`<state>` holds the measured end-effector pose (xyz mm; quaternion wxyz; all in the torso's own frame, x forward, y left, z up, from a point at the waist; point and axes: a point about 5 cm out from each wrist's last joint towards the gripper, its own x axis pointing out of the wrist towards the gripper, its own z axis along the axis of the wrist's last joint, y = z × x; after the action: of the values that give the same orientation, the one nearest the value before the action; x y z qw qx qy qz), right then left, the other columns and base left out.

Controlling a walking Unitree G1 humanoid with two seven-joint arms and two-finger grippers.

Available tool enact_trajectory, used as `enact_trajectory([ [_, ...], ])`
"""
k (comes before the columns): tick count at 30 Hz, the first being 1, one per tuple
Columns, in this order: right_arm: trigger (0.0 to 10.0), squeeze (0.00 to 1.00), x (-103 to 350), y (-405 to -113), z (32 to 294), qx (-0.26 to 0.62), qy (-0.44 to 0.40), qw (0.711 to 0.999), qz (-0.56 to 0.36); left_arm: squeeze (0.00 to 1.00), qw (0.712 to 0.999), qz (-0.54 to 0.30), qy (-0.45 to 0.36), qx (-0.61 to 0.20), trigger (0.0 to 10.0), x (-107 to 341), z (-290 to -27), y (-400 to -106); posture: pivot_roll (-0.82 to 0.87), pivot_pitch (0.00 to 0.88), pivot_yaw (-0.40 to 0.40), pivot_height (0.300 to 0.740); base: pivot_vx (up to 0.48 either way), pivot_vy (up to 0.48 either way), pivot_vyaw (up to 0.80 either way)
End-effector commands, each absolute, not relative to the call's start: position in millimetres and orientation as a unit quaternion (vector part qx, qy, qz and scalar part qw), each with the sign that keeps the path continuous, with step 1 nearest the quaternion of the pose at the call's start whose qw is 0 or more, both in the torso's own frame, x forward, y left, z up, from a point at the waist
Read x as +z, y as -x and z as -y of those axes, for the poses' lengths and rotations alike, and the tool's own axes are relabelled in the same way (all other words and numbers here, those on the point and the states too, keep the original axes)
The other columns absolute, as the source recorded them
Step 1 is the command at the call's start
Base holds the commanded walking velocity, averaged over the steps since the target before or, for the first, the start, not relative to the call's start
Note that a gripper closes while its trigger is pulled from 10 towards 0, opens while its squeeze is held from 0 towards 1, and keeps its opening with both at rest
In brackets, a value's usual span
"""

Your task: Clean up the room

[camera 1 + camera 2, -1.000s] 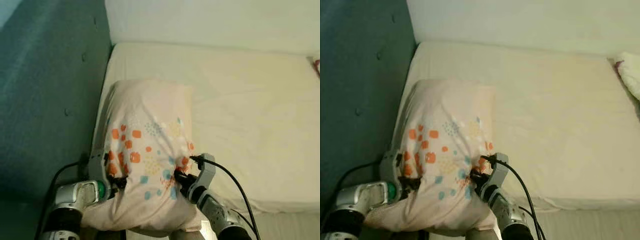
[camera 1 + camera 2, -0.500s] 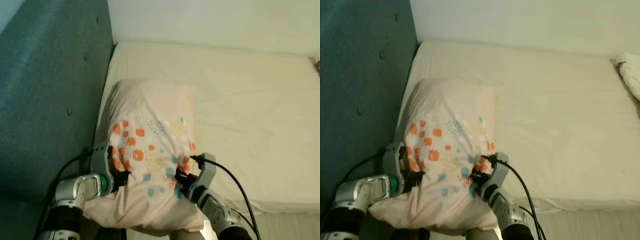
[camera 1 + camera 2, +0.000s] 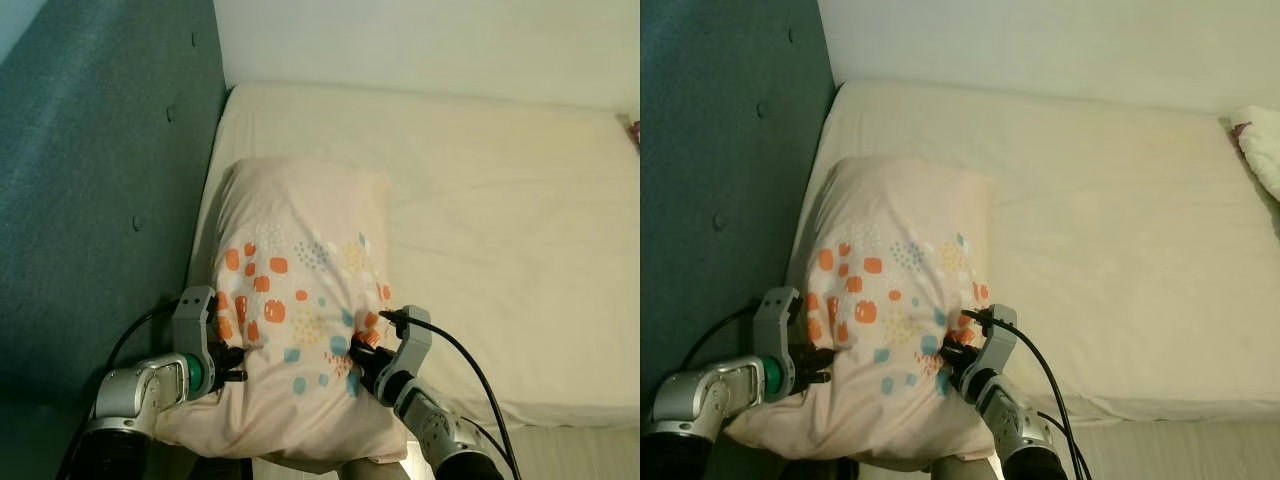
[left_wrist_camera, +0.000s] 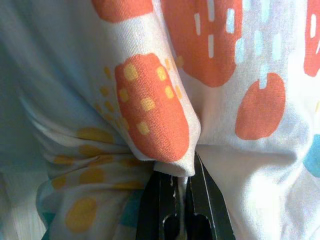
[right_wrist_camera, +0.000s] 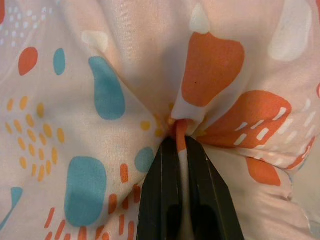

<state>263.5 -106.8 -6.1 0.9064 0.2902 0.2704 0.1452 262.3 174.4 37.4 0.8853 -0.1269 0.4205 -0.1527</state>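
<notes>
1. A pink pillow (image 3: 295, 310) with orange, blue and yellow spots lies on the bed (image 3: 500, 250), along the edge next to the blue padded headboard (image 3: 100, 180). Its near end sticks out past the bed's front edge.
2. The left gripper (image 3: 232, 362) pinches a fold of the pillow on the side nearest the headboard. Its black fingers (image 4: 162, 200) are closed tight on the cloth.
3. The right gripper (image 3: 362, 358) pinches another fold on the pillow's other side, near the front edge. Its fingers (image 5: 165, 195) are squeezed shut on the cloth too.
4. In the head views, the cloth bunches around the grippers, but the black fingertips still show.
5. Both silver arms come up from the bottom, bent, and are cut off there. A black cable (image 3: 470, 370) loops off the right wrist.
6. A white bundle (image 3: 1260, 150) shows at the bed's far right edge, cut off and hard to make out.
</notes>
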Motion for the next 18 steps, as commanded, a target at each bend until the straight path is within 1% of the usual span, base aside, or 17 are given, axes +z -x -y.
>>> enact_trajectory([
  [1,0.0,0.0,-10.6,-258.8,104.7,0.146,-0.296,0.901,-0.28,0.0,0.877,-0.432,0.129,-0.167,0.0,30.9,-167.6,-254.5,-0.03,0.195,-0.006,0.74,0.0,0.0,0.0],
  [4,0.0,0.0,-10.5,-258.9,105.2,0.146,-0.295,0.902,-0.28,0.0,0.878,-0.43,0.127,-0.167,0.0,31.3,-167.7,-254.7,-0.03,0.195,-0.006,0.74,0.0,0.0,0.0],
  [5,0.0,0.0,-9.2,-260.1,107.2,0.142,-0.291,0.906,-0.274,0.0,0.884,-0.42,0.12,-0.169,0.0,33.4,-167.5,-256.3,-0.03,0.195,-0.006,0.74,0.0,0.0,0.0],
  [7,0.0,0.0,7.7,-270.9,116.5,0.149,-0.218,0.939,-0.219,0.0,0.919,-0.338,0.085,-0.184,0.0,56.2,-165.1,-270.4,-0.03,0.198,-0.006,0.74,0.0,0.0,0.0],
  [8,0.0,0.0,7.7,-270.9,116.5,0.149,-0.218,0.939,-0.219,0.0,0.919,-0.338,0.085,-0.184,0.0,56.2,-165.1,-270.4,-0.03,0.198,-0.006,0.74,0.0,0.0,0.0],
  [9,0.0,0.0,21.6,-279.1,122.0,0.15,-0.178,0.956,-0.179,0.0,0.935,-0.293,0.069,-0.186,10.0,70.9,-164.3,-278.6,-0.03,0.198,-0.005,0.74,0.0,0.0,0.0],
  [10,0.0,0.0,21.6,-279.1,122.0,0.15,-0.178,0.956,-0.179,0.0,0.935,-0.293,0.069,-0.186,10.0,70.9,-164.3,-278.6,-0.03,0.198,-0.005,0.74,0.0,0.0,0.0],
  [12,0.0,0.0,47.8,-293.1,130.5,0.15,-0.125,0.974,-0.113,0.0,0.953,-0.227,0.073,-0.184,10.0,97.7,-163.3,-291.3,-0.04,0.198,-0.004,0.74,0.0,0.0,0.0],
  [13,0.0,0.0,47.8,-293.1,130.5,0.15,-0.125,0.974,-0.113,0.0,0.953,-0.227,0.073,-0.184,10.0,97.7,-163.3,-291.3,-0.04,0.198,-0.004,0.74,0.0,0.0,0.0],
  [14,0.0,0.0,59.9,-298.8,133.8,0.152,-0.107,0.979,-0.085,0.0,0.959,-0.199,0.082,-0.186,10.0,110.9,-162.3,-296.6,-0.04,0.196,-0.003,0.74,0.0,0.0,0.0],
  [15,0.0,0.0,59.9,-298.8,133.8,0.152,-0.107,0.979,-0.085,0.0,0.959,-0.199,0.082,-0.186,10.0,110.9,-162.3,-296.6,-0.04,0.196,-0.003,0.74,0.0,0.0,0.0],
  [16,0.0,0.0,71.8,-303.8,136.2,0.16,-0.09,0.981,-0.058,0.0,0.962,-0.172,0.09,-0.19,10.0,124.6,-161.1,-301.2,-0.04,0.196,-0.003,0.74,0.0,0.0,0.0],
  [17,0.0,0.0,71.8,-303.8,136.2,0.16,-0.09,0.981,-0.058,0.0,0.962,-0.172,0.09,-0.19,10.0,124.6,-161.1,-301.2,-0.04,0.196,-0.003,0.74,0.0,0.0,0.0],
  [18,0.0,0.0,84.2,-308.3,137.5,0.171,-0.075,0.982,-0.032,0.0,0.965,-0.149,0.094,-0.196,10.0,138.2,-159.7,-305.1,-0.04,0.197,-0.003,0.74,0.0,0.0,0.0],
])
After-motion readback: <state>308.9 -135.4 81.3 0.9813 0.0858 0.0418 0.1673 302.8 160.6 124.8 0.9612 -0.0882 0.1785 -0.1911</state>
